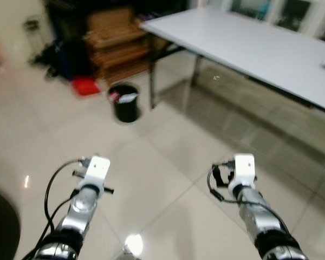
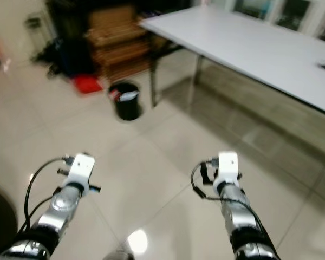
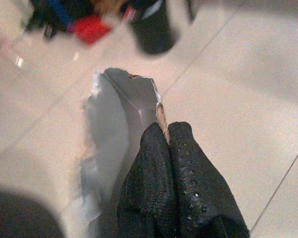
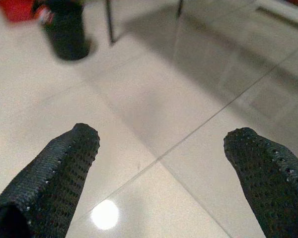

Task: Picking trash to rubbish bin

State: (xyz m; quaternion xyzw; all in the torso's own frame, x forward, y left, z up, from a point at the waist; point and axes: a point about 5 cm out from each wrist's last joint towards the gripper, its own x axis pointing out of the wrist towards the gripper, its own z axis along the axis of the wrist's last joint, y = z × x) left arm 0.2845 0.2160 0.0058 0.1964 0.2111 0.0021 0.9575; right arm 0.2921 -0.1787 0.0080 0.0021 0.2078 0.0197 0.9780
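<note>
Clamped flat between left gripper fingers: torn silvery foil wrapper. Well ahead, slightly left, nearer that arm: round black rubbish bin. Spread wide, carrying nothing: right gripper.

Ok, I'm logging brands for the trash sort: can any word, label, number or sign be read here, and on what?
None can be read.
Silver wrapper, pinched in the left gripper: plain torn foil, no print showing.
Black rubbish bin: a white patch at the rim, too blurred to read.
Red object on the floor: too blurred to tell any marking.
Grey table: no text visible.
</note>
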